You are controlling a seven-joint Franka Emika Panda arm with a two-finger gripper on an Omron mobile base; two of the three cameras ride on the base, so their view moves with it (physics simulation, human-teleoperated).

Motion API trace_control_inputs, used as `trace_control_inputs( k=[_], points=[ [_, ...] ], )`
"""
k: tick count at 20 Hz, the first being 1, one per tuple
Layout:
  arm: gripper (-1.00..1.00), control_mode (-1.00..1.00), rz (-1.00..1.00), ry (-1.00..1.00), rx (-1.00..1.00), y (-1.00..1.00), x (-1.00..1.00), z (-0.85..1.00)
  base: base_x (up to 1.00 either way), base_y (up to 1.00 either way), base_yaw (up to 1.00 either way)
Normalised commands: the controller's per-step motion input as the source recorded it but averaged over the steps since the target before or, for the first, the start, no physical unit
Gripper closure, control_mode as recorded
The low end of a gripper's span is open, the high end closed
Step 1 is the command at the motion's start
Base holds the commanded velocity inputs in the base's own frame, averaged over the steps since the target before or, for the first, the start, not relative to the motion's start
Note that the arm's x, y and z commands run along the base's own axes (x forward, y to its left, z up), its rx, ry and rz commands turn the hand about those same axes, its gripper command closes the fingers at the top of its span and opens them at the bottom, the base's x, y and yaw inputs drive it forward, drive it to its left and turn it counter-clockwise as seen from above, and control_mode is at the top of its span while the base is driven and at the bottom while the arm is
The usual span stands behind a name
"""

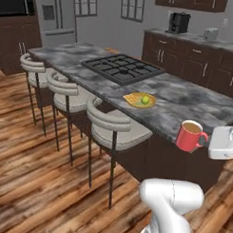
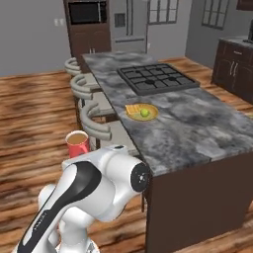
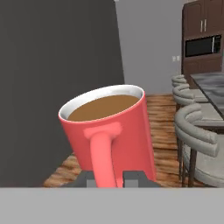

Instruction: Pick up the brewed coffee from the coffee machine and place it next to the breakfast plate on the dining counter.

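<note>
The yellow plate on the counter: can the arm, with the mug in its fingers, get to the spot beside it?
Probably yes: the counter around the plate is bare. The mug hangs in the air beside the counter.

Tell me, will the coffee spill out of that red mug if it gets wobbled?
Probably yes: the coffee sits close to the rim of the red mug, which already leans a little. The gripper pinches just the thin handle, so the mug might swing. It looks hard, likely breakable.

Mug [image 3: 114, 131] looks like smooth matt coral ceramic, white inside. Dining counter [image 1: 185, 99] is polished grey-white marbled stone over dark wood cabinets; cooktop [image 1: 122, 68] matt black metal. Floor [image 1: 35, 182] is glossy wood planks; stools [image 1: 115, 128] have thin metal legs.
</note>
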Motion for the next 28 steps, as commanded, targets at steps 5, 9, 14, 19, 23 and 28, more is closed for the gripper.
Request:
trace_control_inputs(
  k=[5, 9, 14, 19, 23, 28],
  points=[
    [1.0, 1.0, 0.0, 0.0, 0.0, 0.0, 0.0, 0.0, 0.48, 1.0, -0.52],
    [1.0, 1.0, 0.0, 0.0, 0.0, 0.0, 0.0, 0.0, 0.68, 0.85, -0.55],
    [1.0, 1.0, 0.0, 0.0, 0.0, 0.0, 0.0, 0.0, 0.54, 0.51, -0.45],
    [1.0, 1.0, 0.0, 0.0, 0.0, 0.0, 0.0, 0.0, 0.25, 0.0, -0.28],
    [1.0, 1.0, 0.0, 0.0, 0.0, 0.0, 0.0, 0.0, 0.71, -0.03, -0.18],
    [1.0, 1.0, 0.0, 0.0, 0.0, 0.0, 0.0, 0.0, 0.81, -0.07, -0.14]
  ],
)
